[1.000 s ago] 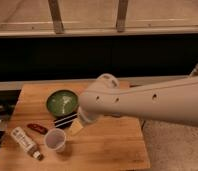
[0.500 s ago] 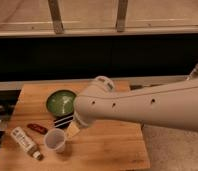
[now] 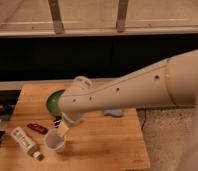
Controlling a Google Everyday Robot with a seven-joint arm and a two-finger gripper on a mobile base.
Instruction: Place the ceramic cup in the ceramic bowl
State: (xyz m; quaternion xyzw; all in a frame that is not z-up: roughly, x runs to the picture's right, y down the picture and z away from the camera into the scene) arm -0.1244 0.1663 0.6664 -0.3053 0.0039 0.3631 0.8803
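Observation:
The ceramic cup (image 3: 54, 142) is small and pale and stands upright near the front left of the wooden table (image 3: 102, 145). The green ceramic bowl (image 3: 53, 103) sits behind it, with its right part hidden by my white arm. My gripper (image 3: 62, 128) hangs from the arm just above the cup's right rim, between the cup and the bowl. I cannot tell whether it touches the cup.
A white tube-like bottle (image 3: 26, 143) lies left of the cup. A small red object (image 3: 37, 128) lies between the bottle and the bowl. A pale blue thing (image 3: 113, 113) lies near the table's right edge under the arm. A dark ledge and window frame run behind the table.
My arm has swung left and lower, covering more of the bowl. The gripper has come down closer to the cup's rim. The cup, bottle and red object have not moved.

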